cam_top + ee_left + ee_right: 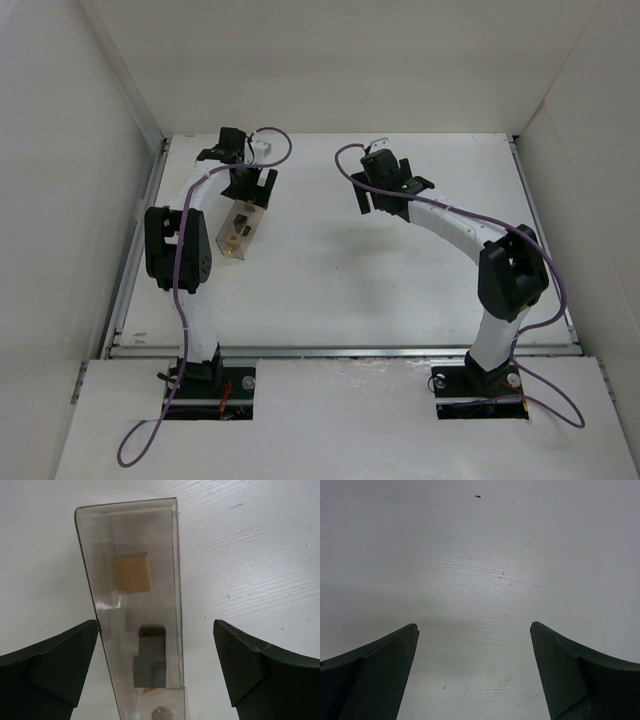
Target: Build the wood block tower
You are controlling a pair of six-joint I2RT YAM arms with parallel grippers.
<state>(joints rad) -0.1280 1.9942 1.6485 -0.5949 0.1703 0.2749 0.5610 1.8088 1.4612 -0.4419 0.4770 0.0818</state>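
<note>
Blocks (132, 573) in clear box (145, 530), fingers (55, 655) apart

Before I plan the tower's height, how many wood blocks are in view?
About 5, all in the clear box: tan block at its far end, dark brown block, second dark block, small tan piece, round piece nearest. Others may be hidden.

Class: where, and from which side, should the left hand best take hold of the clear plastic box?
Grip the clear box across its narrow width, on its two long side walls, coming down from above. It lies lengthwise under the left hand, whose open fingers flank it. The wood blocks sit inside, so probably keep it level.
</note>
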